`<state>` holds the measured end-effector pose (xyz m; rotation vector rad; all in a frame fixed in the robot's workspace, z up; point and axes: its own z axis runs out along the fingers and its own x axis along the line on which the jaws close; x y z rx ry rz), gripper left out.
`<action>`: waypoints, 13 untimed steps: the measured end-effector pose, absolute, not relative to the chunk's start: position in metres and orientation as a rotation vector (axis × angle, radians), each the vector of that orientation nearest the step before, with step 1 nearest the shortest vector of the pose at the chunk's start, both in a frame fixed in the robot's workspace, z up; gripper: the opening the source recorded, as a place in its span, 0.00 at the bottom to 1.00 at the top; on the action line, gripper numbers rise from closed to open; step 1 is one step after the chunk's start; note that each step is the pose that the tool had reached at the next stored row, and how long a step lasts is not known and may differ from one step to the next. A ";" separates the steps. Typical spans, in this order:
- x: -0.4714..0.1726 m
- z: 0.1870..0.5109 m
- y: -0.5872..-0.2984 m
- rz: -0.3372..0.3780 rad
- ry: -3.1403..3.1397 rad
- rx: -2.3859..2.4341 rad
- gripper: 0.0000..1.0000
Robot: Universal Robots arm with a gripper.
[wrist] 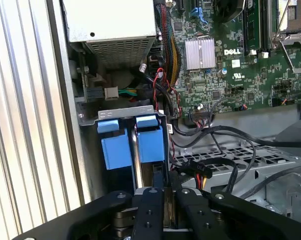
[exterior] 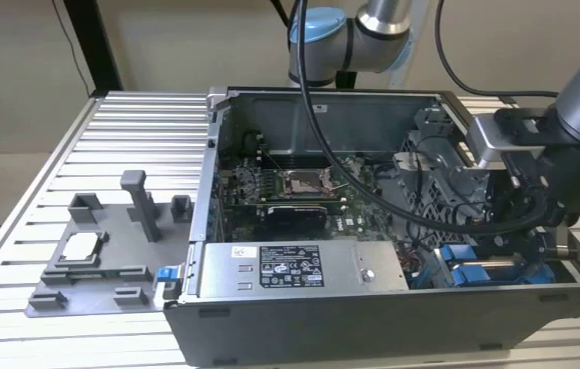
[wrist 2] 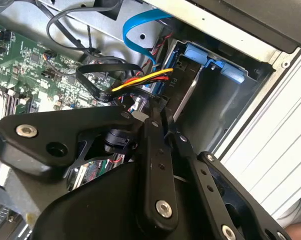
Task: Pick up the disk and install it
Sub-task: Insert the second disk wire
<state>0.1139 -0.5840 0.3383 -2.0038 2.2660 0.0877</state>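
The disk (wrist: 151, 145), in its blue bracket, stands on edge in the drive bay (wrist: 121, 113) at the case (exterior: 372, 323) corner beside the power supply (exterior: 295, 265). In the first wrist view the gripper (wrist: 164, 200) has its fingers nearly together on the disk's edge. The second wrist view shows the bay's far end (wrist 2: 210, 62); the exterior view shows the table (exterior: 136, 123)
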 end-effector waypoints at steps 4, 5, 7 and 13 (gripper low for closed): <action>0.114 0.338 -0.585 0.090 2.265 -2.003 0.00; 0.114 0.338 -0.585 0.090 2.265 -2.003 0.00; 0.114 0.338 -0.585 0.090 2.265 -2.003 0.00; 0.114 0.337 -0.586 0.090 2.265 -2.003 0.00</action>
